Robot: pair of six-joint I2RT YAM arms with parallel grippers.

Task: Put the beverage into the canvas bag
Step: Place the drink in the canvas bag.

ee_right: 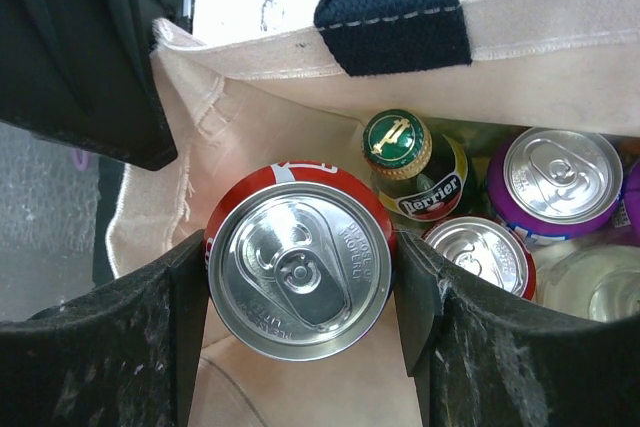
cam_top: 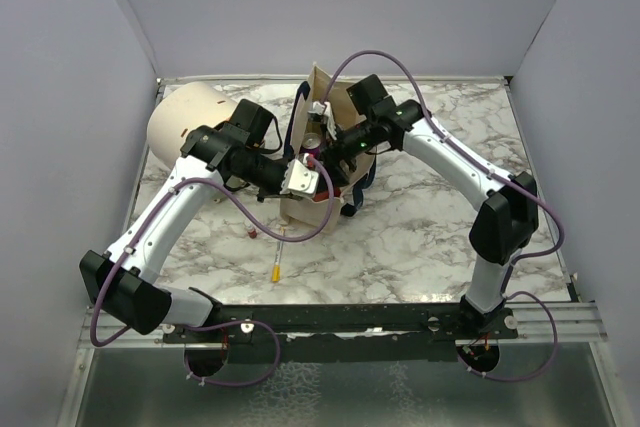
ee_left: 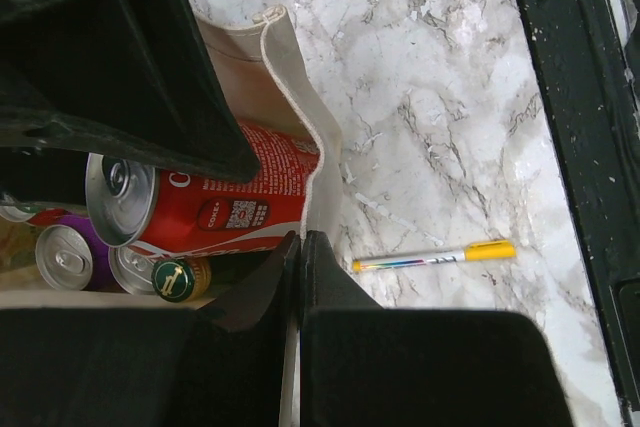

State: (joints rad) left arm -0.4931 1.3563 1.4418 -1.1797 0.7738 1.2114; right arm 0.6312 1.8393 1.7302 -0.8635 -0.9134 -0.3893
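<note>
The cream canvas bag [cam_top: 310,212] stands mid-table with its mouth held wide. My left gripper [cam_top: 303,179] is shut on the bag's near rim [ee_left: 300,107], and the fabric is pinched between its fingers [ee_left: 330,287]. My right gripper [ee_right: 300,247] reaches down into the bag and is shut on a red beverage can [ee_right: 300,269], which it holds by the sides just inside the mouth. In the left wrist view that red can [ee_left: 230,207] hangs above the other drinks. On the bag's floor are a green Perrier bottle [ee_right: 405,152], a purple can [ee_right: 560,179] and another can [ee_right: 480,252].
A cream drum-shaped thing [cam_top: 190,122] lies at the back left, close behind the left arm. A yellow-capped pen [ee_left: 435,259] lies on the marble in front of the bag. Navy handles hang at the bag's left and right sides. Grey walls enclose the table.
</note>
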